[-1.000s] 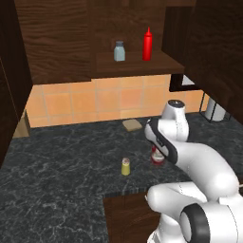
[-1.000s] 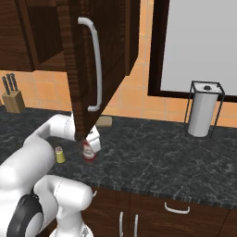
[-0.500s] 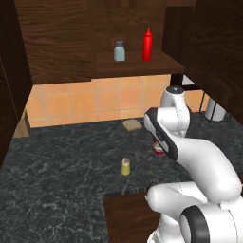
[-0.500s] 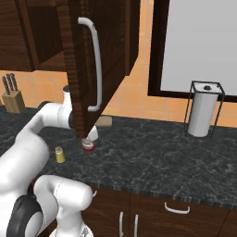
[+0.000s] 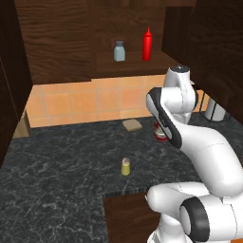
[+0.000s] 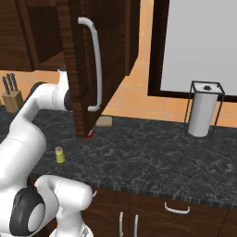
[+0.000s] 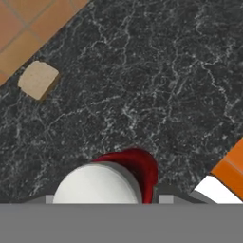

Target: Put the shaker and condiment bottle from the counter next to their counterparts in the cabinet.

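The squat red condiment bottle (image 7: 140,167) with its white cap sits between my fingertips in the hand view, and my gripper (image 7: 105,199) is shut on it above the dark marbled counter (image 7: 156,85). In the left base view the condiment bottle (image 5: 161,133) peeks out behind my forearm, lifted off the counter (image 5: 61,161). The yellow shaker (image 5: 126,166) stands alone on the counter, left of and nearer than the bottle; the shaker (image 6: 59,154) also shows beside my arm. On the cabinet shelf (image 5: 128,65) stand the grey-blue shaker (image 5: 119,51) and the tall red squeeze bottle (image 5: 147,44).
An open cabinet door (image 6: 99,60) with a white handle hangs just right of my arm. A tan block (image 5: 132,125) lies near the tiled wall. A paper towel holder (image 6: 202,111) stands at the right, a knife block (image 6: 9,95) at the far left.
My arm has risen nearly straight up, carrying the red condiment bottle up off the counter. The yellow shaker has stayed in place.
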### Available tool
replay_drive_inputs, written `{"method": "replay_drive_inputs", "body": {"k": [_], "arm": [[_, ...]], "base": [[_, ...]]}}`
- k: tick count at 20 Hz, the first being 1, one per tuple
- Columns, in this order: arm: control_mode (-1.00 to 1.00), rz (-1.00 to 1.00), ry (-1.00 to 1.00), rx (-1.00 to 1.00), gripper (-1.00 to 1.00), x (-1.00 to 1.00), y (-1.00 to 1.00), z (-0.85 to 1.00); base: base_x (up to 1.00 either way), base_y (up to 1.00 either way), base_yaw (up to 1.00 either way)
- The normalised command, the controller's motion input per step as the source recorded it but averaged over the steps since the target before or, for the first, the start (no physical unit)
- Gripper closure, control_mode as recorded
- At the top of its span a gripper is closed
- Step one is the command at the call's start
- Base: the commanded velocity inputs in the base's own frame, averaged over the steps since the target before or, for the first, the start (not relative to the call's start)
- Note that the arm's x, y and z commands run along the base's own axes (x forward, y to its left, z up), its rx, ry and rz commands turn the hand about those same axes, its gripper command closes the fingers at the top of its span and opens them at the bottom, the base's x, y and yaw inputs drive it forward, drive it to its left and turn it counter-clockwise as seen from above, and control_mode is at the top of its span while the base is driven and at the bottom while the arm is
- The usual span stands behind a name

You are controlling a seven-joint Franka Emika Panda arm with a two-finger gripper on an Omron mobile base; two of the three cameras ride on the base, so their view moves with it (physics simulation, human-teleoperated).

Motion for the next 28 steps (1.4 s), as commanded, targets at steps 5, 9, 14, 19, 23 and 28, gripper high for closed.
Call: {"method": "replay_drive_inputs", "body": {"k": [5, 9, 14, 19, 23, 28], "arm": [[-1.0, 0.0, -0.04, 0.0, 1.0, -0.05, 0.0, 0.64], [-1.0, 0.01, -0.08, 0.0, 1.0, -0.01, 0.0, 0.57], [-1.0, 0.02, -0.11, -0.01, 1.0, 0.0, 0.0, 0.5], [-1.0, 0.03, -0.1, -0.01, 1.0, 0.0, 0.0, 0.42], [-1.0, 0.0, -0.14, -0.03, 1.0, 0.0, 0.0, 0.27], [-1.0, 0.02, -0.22, -0.01, 1.0, 0.0, 0.0, 0.23]], "base": [[0.0, 0.0, 0.0], [0.0, 0.0, 0.0], [0.0, 0.0, 0.0], [0.0, 0.0, 0.0], [0.0, 0.0, 0.0], [0.0, 0.0, 0.0]]}}
